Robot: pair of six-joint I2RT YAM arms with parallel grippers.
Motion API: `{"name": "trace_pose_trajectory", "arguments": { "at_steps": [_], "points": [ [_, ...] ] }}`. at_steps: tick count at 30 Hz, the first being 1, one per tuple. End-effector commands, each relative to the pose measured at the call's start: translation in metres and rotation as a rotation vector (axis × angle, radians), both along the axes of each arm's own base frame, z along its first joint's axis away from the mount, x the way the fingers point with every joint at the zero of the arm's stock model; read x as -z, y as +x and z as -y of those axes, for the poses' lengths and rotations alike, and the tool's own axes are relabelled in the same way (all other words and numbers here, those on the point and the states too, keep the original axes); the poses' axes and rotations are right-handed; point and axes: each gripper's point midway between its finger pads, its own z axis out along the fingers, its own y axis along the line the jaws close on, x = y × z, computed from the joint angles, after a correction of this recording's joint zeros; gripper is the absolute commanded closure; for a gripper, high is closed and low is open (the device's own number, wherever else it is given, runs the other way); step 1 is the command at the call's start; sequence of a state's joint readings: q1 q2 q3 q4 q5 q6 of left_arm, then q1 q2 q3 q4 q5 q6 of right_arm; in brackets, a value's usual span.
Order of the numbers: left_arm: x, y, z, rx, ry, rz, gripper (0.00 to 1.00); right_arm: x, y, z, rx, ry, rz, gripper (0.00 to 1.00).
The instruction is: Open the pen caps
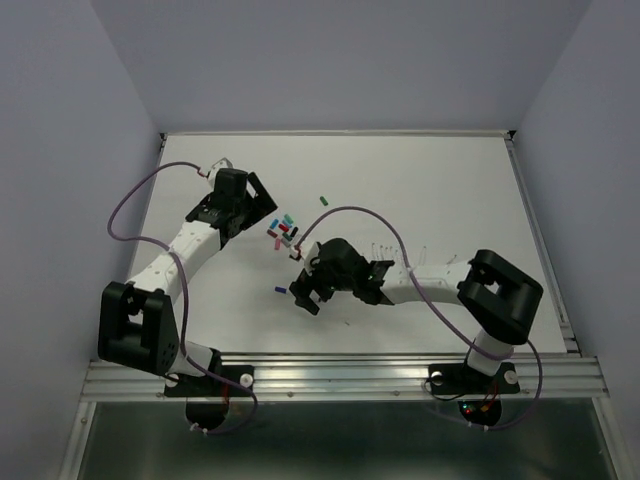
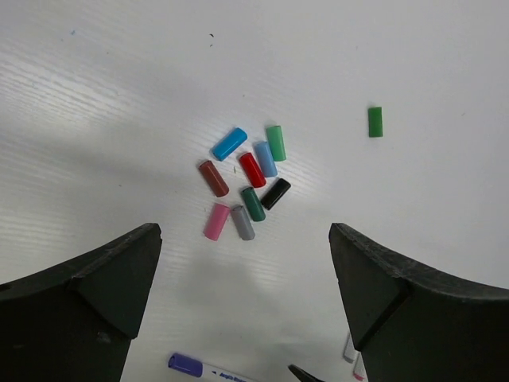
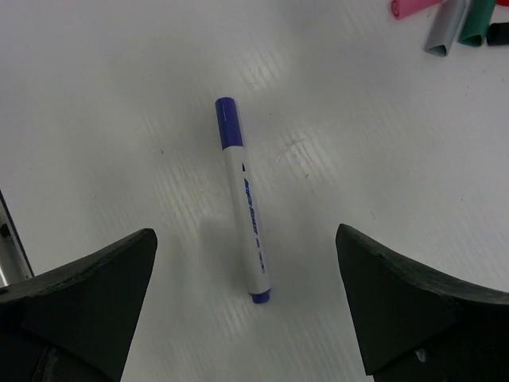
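A cluster of loose pen caps (image 2: 253,179) lies on the white table in blue, green, red, brown, black, pink and grey; from above the cluster (image 1: 285,230) sits between the arms. One green cap (image 2: 375,122) lies apart. My left gripper (image 2: 244,255) hovers open just short of the cluster, holding nothing. A white pen (image 3: 251,219) with its blue cap (image 3: 228,121) still on lies lengthwise between the fingers of my right gripper (image 3: 246,239), which is open and hangs above it. That same capped pen (image 2: 191,366) shows at the bottom of the left wrist view.
Thin white pen barrels (image 1: 400,252) lie beside the right arm's forearm, faint against the table. Two barrel ends (image 2: 352,354) peek out by my left gripper's right finger. The table's metal rail (image 1: 340,370) runs along the near edge.
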State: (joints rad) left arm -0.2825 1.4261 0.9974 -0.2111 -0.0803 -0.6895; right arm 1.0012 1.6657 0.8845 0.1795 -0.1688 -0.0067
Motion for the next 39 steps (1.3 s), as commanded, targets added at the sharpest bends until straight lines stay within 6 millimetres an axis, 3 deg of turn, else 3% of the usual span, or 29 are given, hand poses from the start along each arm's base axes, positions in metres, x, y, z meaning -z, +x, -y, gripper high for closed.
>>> {"name": "trace_pose_trajectory", "arguments": {
  "at_steps": [1,5,9,10,12,13,16,19,23,27,28,32,39],
  "points": [
    [-0.024,-0.001,-0.018,-0.08,0.042,0.045,0.01,0.003,0.013,-0.021,-0.004,-0.05,0.113,0.0],
    [-0.022,-0.005,-0.026,-0.102,0.053,0.045,0.01,0.025,0.015,-0.026,-0.011,-0.156,0.146,0.0],
    [-0.018,-0.007,-0.03,-0.116,0.046,0.041,0.01,0.046,0.017,-0.021,0.015,-0.245,0.166,0.12],
    [-0.018,-0.007,-0.032,-0.117,0.045,0.039,0.01,0.052,0.013,-0.02,0.016,-0.261,0.161,0.27],
    [-0.018,-0.007,-0.033,-0.114,0.049,0.04,0.01,0.057,0.01,-0.016,0.016,-0.276,0.139,0.42],
    [-0.018,-0.007,-0.034,-0.118,0.048,0.04,0.01,0.06,0.006,-0.015,0.009,-0.278,0.125,0.58],
    [-0.022,-0.006,-0.035,-0.117,0.045,0.049,0.01,0.061,-0.002,-0.011,0.002,-0.269,0.09,0.82],
    [-0.025,-0.006,-0.034,-0.111,0.036,0.064,0.01,0.062,-0.005,-0.006,0.036,-0.262,0.063,0.97],
    [-0.027,-0.008,-0.02,-0.036,-0.011,0.081,0.01,0.053,0.003,-0.004,0.128,-0.231,0.061,0.99],
    [-0.029,-0.018,0.011,0.111,-0.129,0.106,0.01,0.022,0.021,-0.004,0.275,-0.111,0.031,0.99],
    [-0.03,-0.021,0.017,0.133,-0.153,0.104,0.01,0.014,0.034,0.001,0.317,-0.076,0.018,0.99],
    [-0.03,-0.028,0.033,0.165,-0.192,0.099,0.01,-0.032,0.042,-0.002,0.321,0.124,-0.017,0.99],
    [-0.039,-0.036,0.068,0.202,-0.229,0.111,0.05,-0.061,0.063,0.004,0.402,0.272,-0.064,0.99]
  ]
}}
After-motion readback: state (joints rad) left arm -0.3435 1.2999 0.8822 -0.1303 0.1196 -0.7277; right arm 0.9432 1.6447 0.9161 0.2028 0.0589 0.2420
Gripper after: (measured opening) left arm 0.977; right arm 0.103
